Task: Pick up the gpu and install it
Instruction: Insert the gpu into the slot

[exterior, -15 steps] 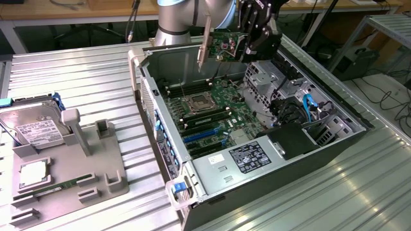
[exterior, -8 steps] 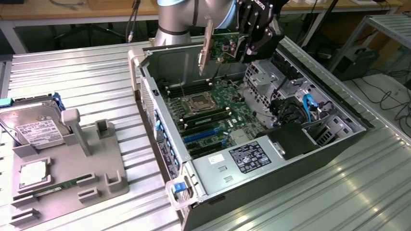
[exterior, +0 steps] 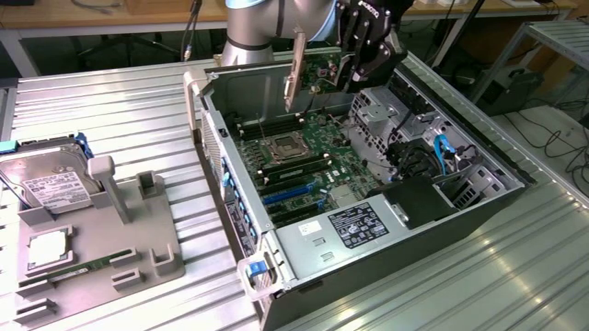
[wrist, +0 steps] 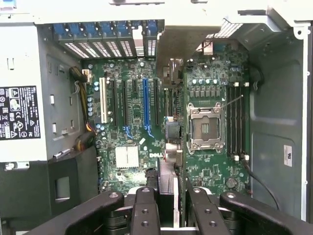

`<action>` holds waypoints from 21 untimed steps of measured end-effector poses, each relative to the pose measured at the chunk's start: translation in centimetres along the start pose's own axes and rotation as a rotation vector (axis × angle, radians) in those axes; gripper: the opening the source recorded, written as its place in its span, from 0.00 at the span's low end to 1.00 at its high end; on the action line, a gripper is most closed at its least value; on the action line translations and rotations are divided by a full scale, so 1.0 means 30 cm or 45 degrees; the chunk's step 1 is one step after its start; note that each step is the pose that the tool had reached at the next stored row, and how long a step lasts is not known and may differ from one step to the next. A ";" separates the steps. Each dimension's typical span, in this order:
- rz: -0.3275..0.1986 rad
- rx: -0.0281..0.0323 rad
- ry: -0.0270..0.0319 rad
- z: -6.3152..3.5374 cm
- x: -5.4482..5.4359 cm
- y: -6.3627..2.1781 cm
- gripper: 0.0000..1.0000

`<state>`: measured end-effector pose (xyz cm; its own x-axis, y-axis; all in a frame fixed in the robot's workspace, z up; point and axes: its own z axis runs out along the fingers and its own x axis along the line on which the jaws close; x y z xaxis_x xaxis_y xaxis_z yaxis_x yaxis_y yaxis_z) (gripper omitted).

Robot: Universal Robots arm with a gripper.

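Observation:
The gpu, a green board with a pale metal bracket strip along one end, hangs upright above the far end of the open computer case. My gripper is shut on the card's edge, well above the motherboard. In the wrist view the gpu appears edge-on between my black fingers, over the board's middle. It hangs between the blue expansion slot and the processor socket. The blue slots lie nearer the case's rear end.
A power supply with a label fills the near end of the case, with cables and drive bays on the exterior view's right. On the exterior view's left, a grey fixture holds a hard drive and a memory stick.

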<state>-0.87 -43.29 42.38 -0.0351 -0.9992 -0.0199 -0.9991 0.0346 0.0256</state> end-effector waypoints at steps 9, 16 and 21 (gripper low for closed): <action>0.000 -0.0196 0.0001 0.021 0.001 -0.001 0.28; 0.000 -0.0196 0.0001 0.021 0.001 -0.001 0.28; 0.000 -0.0177 -0.0002 0.031 0.001 -0.001 0.28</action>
<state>-0.87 -43.30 41.44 -0.0351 -0.9992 -0.0201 -0.9986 0.0343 0.0394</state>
